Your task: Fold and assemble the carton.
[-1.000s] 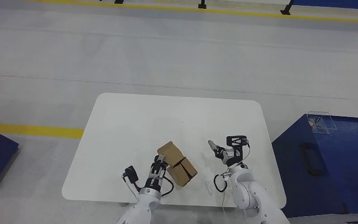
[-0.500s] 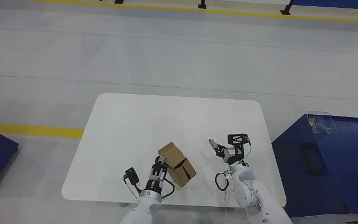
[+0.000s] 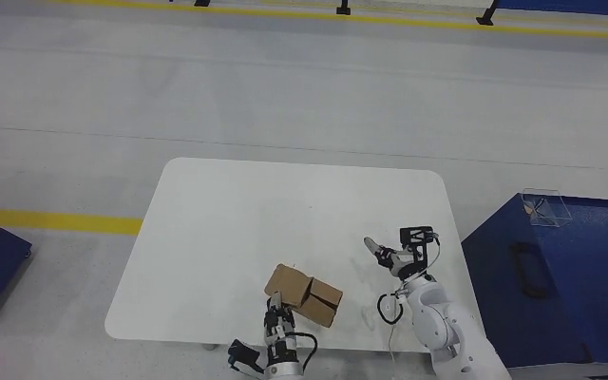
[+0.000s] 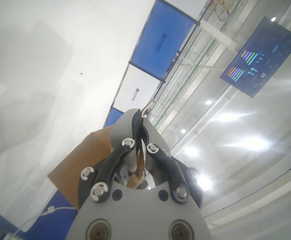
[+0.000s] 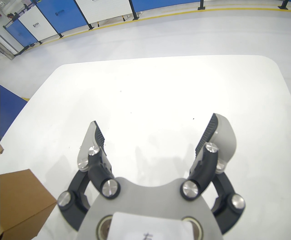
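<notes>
White surface (image 3: 285, 199), corners rounded. A blue cabinet (image 3: 541, 285) stands on the floor at 3 o'clock of it, with a clear tray (image 3: 544, 205) on top. A yellow floor line (image 3: 66, 222) runs off at 9 o'clock. Blue and white barrier panels (image 5: 56, 11) line the hall. A chart screen (image 4: 252, 56) hangs high.

A partly folded brown cardboard carton (image 3: 304, 293) sits close to the front edge of a white, round-cornered surface (image 3: 285, 204). The robot's left hand (image 3: 276, 310) is at the carton's near side, touching it. The right hand (image 3: 378, 251) hangs over the right part of the surface, well apart from the carton. To the right of the surface stands a blue cabinet (image 3: 541, 285) with a clear plastic box (image 3: 546, 205) on top. A yellow line (image 3: 71, 222) crosses the pale grey floor (image 3: 304, 95) at left.
</notes>
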Action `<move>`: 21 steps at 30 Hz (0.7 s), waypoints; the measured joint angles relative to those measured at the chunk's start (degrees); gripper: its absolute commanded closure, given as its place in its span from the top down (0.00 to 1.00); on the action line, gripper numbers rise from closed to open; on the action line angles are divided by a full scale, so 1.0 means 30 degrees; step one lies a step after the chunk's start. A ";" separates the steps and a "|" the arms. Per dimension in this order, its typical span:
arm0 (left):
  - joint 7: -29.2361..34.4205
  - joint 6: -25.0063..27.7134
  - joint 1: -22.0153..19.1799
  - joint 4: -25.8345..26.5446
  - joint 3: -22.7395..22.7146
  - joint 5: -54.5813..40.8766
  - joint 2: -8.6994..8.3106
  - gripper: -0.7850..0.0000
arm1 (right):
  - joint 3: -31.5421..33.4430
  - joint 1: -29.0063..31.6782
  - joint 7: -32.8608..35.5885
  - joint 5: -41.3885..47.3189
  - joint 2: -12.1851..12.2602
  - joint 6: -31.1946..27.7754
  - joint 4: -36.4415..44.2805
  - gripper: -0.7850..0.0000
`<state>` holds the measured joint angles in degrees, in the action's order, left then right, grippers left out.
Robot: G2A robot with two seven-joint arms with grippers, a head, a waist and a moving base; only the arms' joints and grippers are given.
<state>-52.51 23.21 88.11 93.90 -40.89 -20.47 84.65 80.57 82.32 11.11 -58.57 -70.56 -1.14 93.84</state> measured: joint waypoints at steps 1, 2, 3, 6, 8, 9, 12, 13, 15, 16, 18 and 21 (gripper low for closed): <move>-0.0646 0.0490 -0.0372 -0.0603 0.0316 -0.0245 0.0207 0.00 | 0.0060 -0.0029 0.0052 0.0092 0.0002 -0.0085 -0.0048 1.00; -0.1185 0.0828 -0.0629 -0.1006 0.0531 -0.0276 0.0366 0.00 | 0.0074 -0.0039 0.0069 0.0121 0.0003 -0.0143 -0.0092 1.00; -0.1748 0.1134 -0.0865 -0.1372 0.0727 -0.0222 0.0532 0.00 | 0.0070 -0.0046 0.0070 0.0103 0.0003 -0.0195 -0.0140 1.00; -0.3659 0.1515 -0.1584 -0.2557 0.1219 0.0080 0.1120 0.00 | 0.0020 -0.0073 0.0020 -0.0105 0.0001 -0.0291 -0.0290 1.00; -0.4676 0.1523 -0.2163 -0.3368 0.1327 0.0076 0.1552 0.00 | 0.0014 -0.0095 0.0029 -0.0135 -0.0003 -0.0323 -0.0325 1.00; -0.4961 0.1546 -0.2422 -0.3705 0.1340 -0.0012 0.1728 0.00 | 0.0023 -0.0097 0.0039 -0.0138 -0.0004 -0.0335 -0.0326 1.00; -0.5473 0.1663 -0.3106 -0.4732 0.1406 -0.0403 0.2267 0.00 | 0.0080 -0.0062 0.0135 -0.0044 -0.0008 -0.0338 -0.0281 1.00; -0.5509 0.1633 -0.3333 -0.5123 0.1414 -0.0630 0.2463 0.00 | 0.0096 -0.0054 0.0178 0.0016 -0.0012 -0.0327 -0.0268 1.00; -0.5559 0.1586 -0.3615 -0.5753 0.1416 -0.0823 0.2730 0.38 | 0.0099 -0.0060 0.0234 0.0062 -0.0019 -0.0314 -0.0287 1.00; -0.5569 0.1543 -0.3760 -0.6166 0.1417 -0.0974 0.2901 0.74 | 0.0086 -0.0070 0.0234 0.0064 -0.0024 -0.0313 -0.0320 1.00; -0.5641 0.1553 -0.3948 -0.6738 0.1392 -0.1026 0.3137 1.00 | 0.0062 -0.0088 0.0223 0.0043 -0.0033 -0.0286 -0.0368 1.00; -0.5491 0.1490 -0.4067 -0.7348 0.1294 -0.1228 0.3460 1.00 | 0.0041 -0.0107 0.0276 0.0055 -0.0045 -0.0268 -0.0401 1.00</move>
<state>-68.98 27.68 75.90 71.85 -37.00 -24.15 95.03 80.70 82.00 11.94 -58.41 -70.70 -1.94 92.64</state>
